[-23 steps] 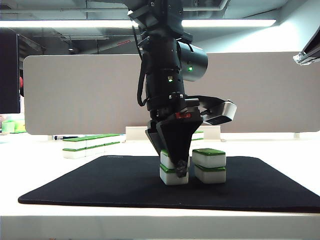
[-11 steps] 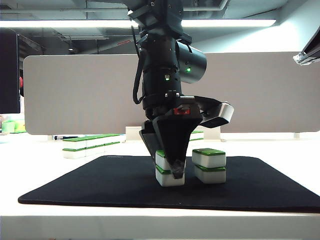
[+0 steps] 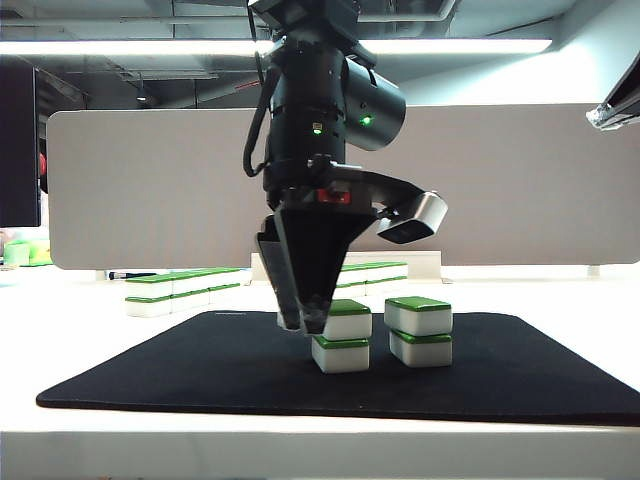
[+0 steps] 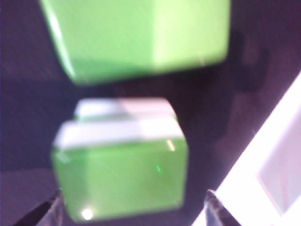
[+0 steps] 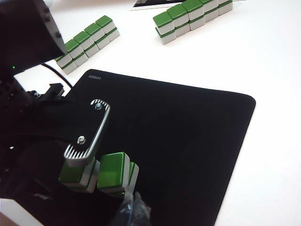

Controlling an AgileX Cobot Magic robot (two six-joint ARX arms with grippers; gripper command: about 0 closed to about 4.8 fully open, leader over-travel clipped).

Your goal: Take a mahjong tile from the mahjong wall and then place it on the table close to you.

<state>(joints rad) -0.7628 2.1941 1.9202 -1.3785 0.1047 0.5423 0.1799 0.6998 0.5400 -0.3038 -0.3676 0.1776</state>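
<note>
Above the black mat (image 3: pixel 200 370) my left gripper (image 3: pixel 303 325) hangs open, tips pointing down just left of a two-tile stack (image 3: pixel 341 338) whose top tile sits squarely on the lower one. In the left wrist view the green tile top (image 4: pixel 120 179) lies below, between the wide-apart fingertips (image 4: pixel 214 212), which hold nothing. A second two-tile stack (image 3: pixel 420 331) stands to the right. The mahjong wall (image 3: pixel 185 290) runs on the white table (image 3: pixel 560 290) behind the mat, with another row (image 5: pixel 193 14) beside it. My right gripper (image 5: pixel 134 212) looks shut and empty, held high, away from the stacks (image 5: pixel 115 172).
The mat (image 5: pixel 188 122) covers the middle of the table, with bare white surface (image 5: pixel 263 70) around it. A grey partition (image 3: pixel 140 190) stands behind the table. The right arm (image 3: pixel 615 105) shows only at the upper right edge of the exterior view.
My left gripper has opened, lifted and swung left off the near stack. The top tile stays on that stack, lined up with the tile below. The right arm has not moved.
</note>
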